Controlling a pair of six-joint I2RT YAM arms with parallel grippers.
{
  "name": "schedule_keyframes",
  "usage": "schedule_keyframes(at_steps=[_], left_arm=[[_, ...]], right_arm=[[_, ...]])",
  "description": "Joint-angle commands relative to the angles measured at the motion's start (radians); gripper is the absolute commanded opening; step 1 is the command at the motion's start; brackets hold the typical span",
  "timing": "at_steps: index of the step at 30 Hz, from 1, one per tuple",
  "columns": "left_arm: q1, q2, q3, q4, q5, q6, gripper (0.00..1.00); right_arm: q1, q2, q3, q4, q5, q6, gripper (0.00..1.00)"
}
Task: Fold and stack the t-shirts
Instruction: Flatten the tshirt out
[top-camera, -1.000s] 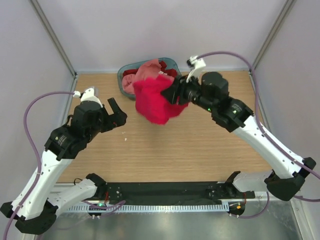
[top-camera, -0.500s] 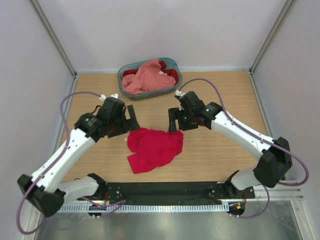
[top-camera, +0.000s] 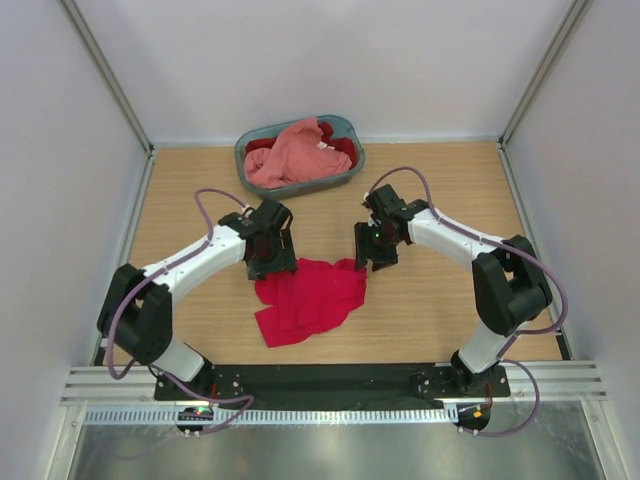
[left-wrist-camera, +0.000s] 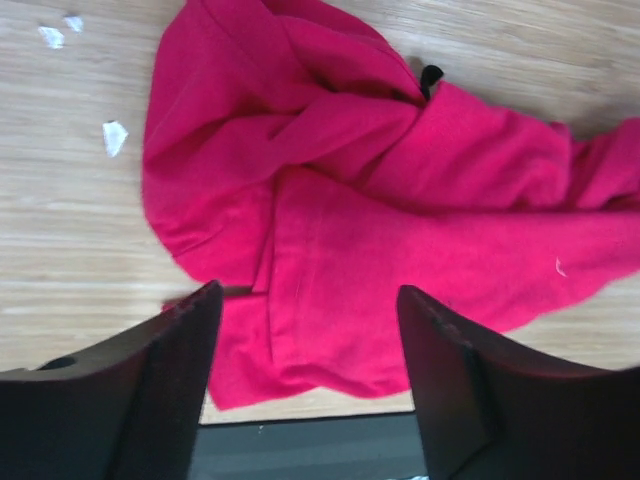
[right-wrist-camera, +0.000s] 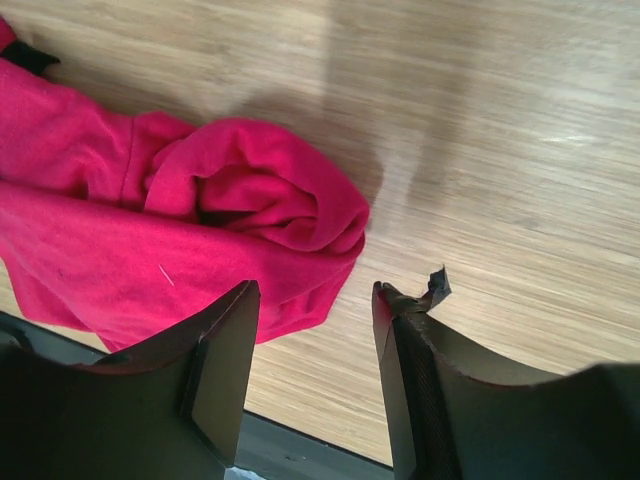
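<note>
Crimson shirt (top-camera: 305, 298) lies crumpled on the table (top-camera: 450, 300), near the middle and well short of the far side, with its layers twisted and overlapping. Both arms hang low over its far edge. The left gripper (left-wrist-camera: 308, 300) is spread and empty above the shirt's left part. The right gripper (right-wrist-camera: 315, 292) is also spread and empty, above the rolled right corner. At the far side, the basket (top-camera: 345, 130) holds the salmon shirt (top-camera: 295, 150) on top of the darker red shirt (top-camera: 340, 146).

The risk lies in the bunching. A pinch here would probably catch several layers, or only the roll. Pulling the two ends apart would then drag a lump across the table rather than flatten the cloth. Uneven grips could also twist it tighter.
</note>
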Motion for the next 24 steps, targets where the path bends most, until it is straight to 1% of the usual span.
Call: schedule_keyframes(at_steps=[1, 5, 6, 8, 10, 11, 12, 13, 14, 15, 16, 17, 18, 20, 22, 23, 24], left_arm=[[0.004, 0.041, -0.011, 0.068, 0.043, 0.009, 0.69], [0.004, 0.091, -0.045, 0.122, 0.065, 0.002, 0.67], [0.004, 0.099, -0.048, 0.131, 0.1, 0.002, 0.66], [0.004, 0.124, -0.048, 0.159, 0.125, 0.006, 0.66], [0.004, 0.151, -0.04, 0.179, 0.128, 0.02, 0.59], [0.004, 0.162, -0.036, 0.183, 0.129, 0.028, 0.56], [0.004, 0.171, -0.027, 0.182, 0.134, 0.034, 0.5], [0.004, 0.177, -0.019, 0.179, 0.137, 0.044, 0.47], [0.004, 0.18, -0.005, 0.177, 0.137, 0.049, 0.44], [0.004, 0.179, -0.001, 0.171, 0.126, 0.052, 0.35], [0.004, 0.173, 0.007, 0.167, 0.119, 0.061, 0.29], [0.004, 0.156, 0.018, 0.156, 0.113, 0.065, 0.24], [0.004, 0.145, 0.03, 0.148, 0.102, 0.068, 0.12], [-0.001, 0.118, 0.059, 0.118, 0.094, 0.08, 0.02], [-0.014, 0.105, 0.14, 0.084, 0.079, 0.089, 0.0], [-0.039, 0.102, 0.179, 0.07, 0.05, 0.1, 0.0], [-0.054, 0.104, 0.255, 0.041, 0.044, 0.103, 0.0]], right_arm=[[0.006, -0.026, -0.049, 0.055, -0.07, -0.006, 0.56], [0.006, -0.015, -0.098, 0.109, -0.111, 0.027, 0.55], [0.004, -0.012, -0.104, 0.123, -0.126, 0.033, 0.54], [0.006, -0.01, -0.127, 0.141, -0.137, 0.046, 0.53], [0.003, -0.012, -0.14, 0.163, -0.14, 0.053, 0.48], [0.001, -0.01, -0.141, 0.17, -0.145, 0.055, 0.42], [-0.005, -0.009, -0.144, 0.179, -0.146, 0.058, 0.4], [-0.006, -0.01, -0.143, 0.186, -0.154, 0.06, 0.37], [-0.011, -0.013, -0.14, 0.189, -0.154, 0.06, 0.28], [-0.014, -0.017, -0.138, 0.19, -0.15, 0.06, 0.22], [-0.022, -0.026, -0.129, 0.189, -0.134, 0.057, 0.11], [-0.028, -0.033, -0.124, 0.184, -0.124, 0.055, 0.05], [-0.035, -0.043, -0.118, 0.163, -0.102, 0.056, 0.01], [-0.061, -0.095, -0.1, 0.12, -0.044, 0.05, 0.01], [-0.075, -0.144, -0.069, 0.077, 0.011, 0.038, 0.01], [-0.084, -0.2, -0.054, 0.054, 0.078, 0.027, 0.01], [-0.085, -0.228, -0.037, 0.005, 0.109, 0.003, 0.01]])
